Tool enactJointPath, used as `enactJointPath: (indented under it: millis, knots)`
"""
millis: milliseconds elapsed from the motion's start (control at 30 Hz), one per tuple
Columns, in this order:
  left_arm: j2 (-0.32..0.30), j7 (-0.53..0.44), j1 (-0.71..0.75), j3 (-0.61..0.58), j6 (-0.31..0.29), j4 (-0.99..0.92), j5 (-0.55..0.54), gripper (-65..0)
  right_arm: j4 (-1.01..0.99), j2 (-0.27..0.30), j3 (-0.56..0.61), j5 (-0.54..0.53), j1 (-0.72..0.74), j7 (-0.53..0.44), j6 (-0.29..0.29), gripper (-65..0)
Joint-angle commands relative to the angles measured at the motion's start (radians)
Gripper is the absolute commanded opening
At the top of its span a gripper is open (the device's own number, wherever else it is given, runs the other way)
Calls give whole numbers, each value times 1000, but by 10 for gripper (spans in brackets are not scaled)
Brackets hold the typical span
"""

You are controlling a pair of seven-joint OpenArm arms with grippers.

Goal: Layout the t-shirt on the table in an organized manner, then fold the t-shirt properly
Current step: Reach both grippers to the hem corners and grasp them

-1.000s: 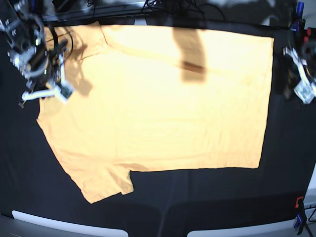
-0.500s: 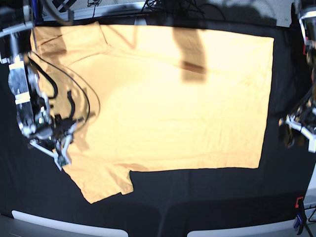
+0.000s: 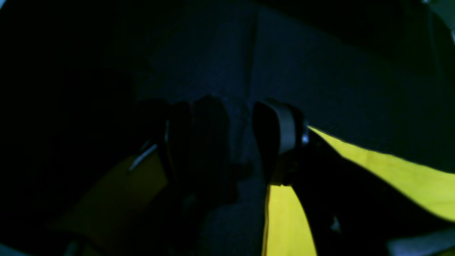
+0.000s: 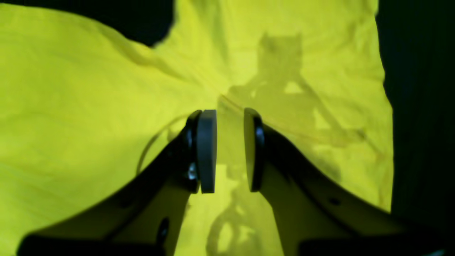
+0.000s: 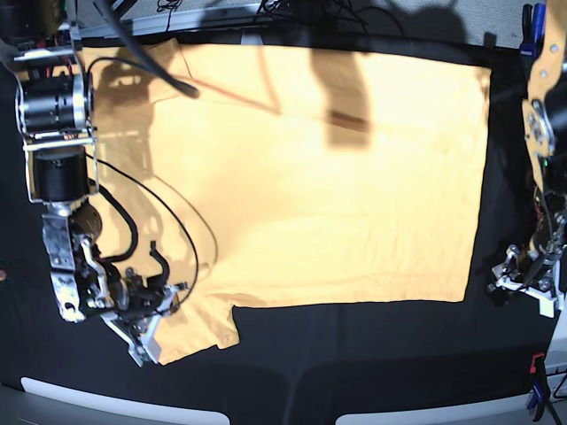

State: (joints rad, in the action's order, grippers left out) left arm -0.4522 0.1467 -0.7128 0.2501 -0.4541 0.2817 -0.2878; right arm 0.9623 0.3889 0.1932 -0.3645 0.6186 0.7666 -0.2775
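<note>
We are seeing the t-shirt [image 5: 301, 177] lying flat across the bench [image 5: 354, 354]; the right end effector [image 4: 230, 151] is hovering part-open over the near-left sleeve, the left end effector [image 3: 238, 142] gaping, empty, near the near-right hem.

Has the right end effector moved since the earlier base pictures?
Yes. The right end effector has travelled down the t-shirt's collar side to the near sleeve.
</note>
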Motion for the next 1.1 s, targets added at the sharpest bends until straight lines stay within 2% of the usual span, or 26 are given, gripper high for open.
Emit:
enactJointPath:
  millis: [0, 133, 333, 467, 700, 767, 867, 900, 1067]
  knots:
    - [-7, -40, -45, 3, -17, -21, -6, -355, 15, 3, -8, -6, 43, -17, -5, -520]
    - [26, -98, -63, 3, -37, -87, 42, -355, 15, -7, -8, -6, 55, -15, -10, -520]
    - [78, -104, -63, 3, -28, -87, 109, -356, 15, -7, -8, -6, 55, 11, -11, -520]
    - [92, -112, -58, 3, 77, -87, 142, -356, 15, -7, -8, -6, 55, 32, -11, -520]
    - [92, -109, -49, 3, 80, -88, 142, -356, 15, -7, -8, -6, 55, 35, -11, -520]
    - [92, -95, -49, 3, 48, -91, 142, -356, 15, -7, -8, -6, 55, 34, -11, -520]
    - [93, -79, -50, 3, -107, -91, 140, -356, 15, -7, -8, -7, 55, 26, -11, -520]
    - [96, -79, -50, 3, -126, -91, 138, -356, 15, -7, -8, -6, 55, 19, -11, -520]
    - [120, -65, -50, 3, -126, -91, 138, -356, 15, -7, -8, -6, 60, 19, -11, -520]
